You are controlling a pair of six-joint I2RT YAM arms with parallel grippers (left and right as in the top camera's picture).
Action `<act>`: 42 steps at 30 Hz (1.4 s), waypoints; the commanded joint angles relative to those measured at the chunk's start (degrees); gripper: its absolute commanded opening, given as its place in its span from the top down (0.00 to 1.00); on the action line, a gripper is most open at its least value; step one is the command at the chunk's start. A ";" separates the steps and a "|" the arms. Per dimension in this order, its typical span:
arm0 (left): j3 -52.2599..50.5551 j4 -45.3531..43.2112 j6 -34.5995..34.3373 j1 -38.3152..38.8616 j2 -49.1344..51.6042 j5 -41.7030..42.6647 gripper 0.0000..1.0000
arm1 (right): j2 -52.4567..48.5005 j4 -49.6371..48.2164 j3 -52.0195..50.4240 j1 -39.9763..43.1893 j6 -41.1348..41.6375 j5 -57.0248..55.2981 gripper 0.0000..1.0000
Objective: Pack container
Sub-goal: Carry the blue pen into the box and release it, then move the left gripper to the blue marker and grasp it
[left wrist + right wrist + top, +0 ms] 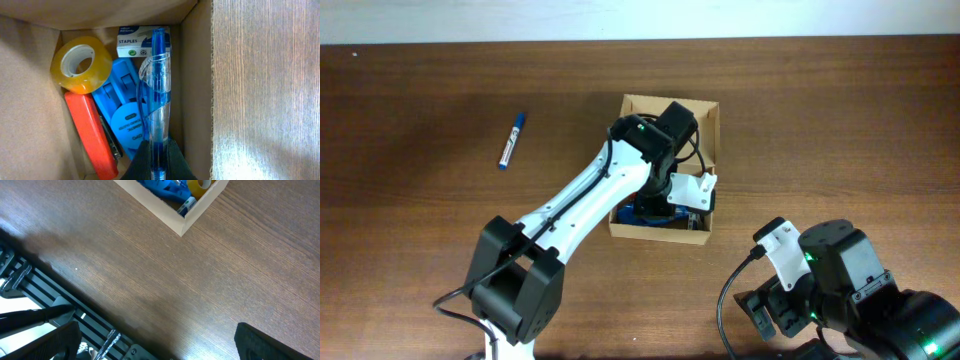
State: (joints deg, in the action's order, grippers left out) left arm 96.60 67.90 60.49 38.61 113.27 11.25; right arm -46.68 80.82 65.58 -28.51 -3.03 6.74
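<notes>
The container, a tan cardboard box (705,115), stands at mid table and also shows in the right wrist view (182,222). My left gripper (159,160) is shut on a clear blue pen (156,95) and holds it inside the box (30,85), above the contents. In the box lie a yellow tape roll (82,62), a white staples box (142,42), a blue plastic item (122,107) and an orange stapler (90,135). A blue marker (511,141) lies on the table left of the box. My right gripper (155,340) is open and empty over bare table at the front right.
The wooden table (840,130) extends around the box. The left arm (590,195) reaches diagonally from the front to the box. The right arm's base (850,290) sits at the front right corner. A black rail (60,310) runs along the table's front edge.
</notes>
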 commanded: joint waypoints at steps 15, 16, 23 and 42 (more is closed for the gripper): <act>-0.37 2.86 1.31 0.39 0.31 1.44 0.66 | 0.20 -0.04 0.74 0.31 0.09 0.31 0.01; -0.37 2.89 1.31 0.39 0.31 1.42 0.66 | 0.20 -0.02 0.74 0.31 0.09 0.31 0.01; 2.86 2.86 0.20 -3.67 -5.18 0.52 0.61 | 0.20 -0.02 0.74 0.31 0.09 0.31 0.01; 2.82 -0.57 -29.51 -40.19 -5.29 -2.56 0.57 | 0.20 -0.02 0.74 0.31 0.09 0.31 0.01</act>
State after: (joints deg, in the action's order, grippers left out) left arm 98.89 68.84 37.15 -0.40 104.44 10.66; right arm -46.68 80.82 65.58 -28.51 -3.01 6.74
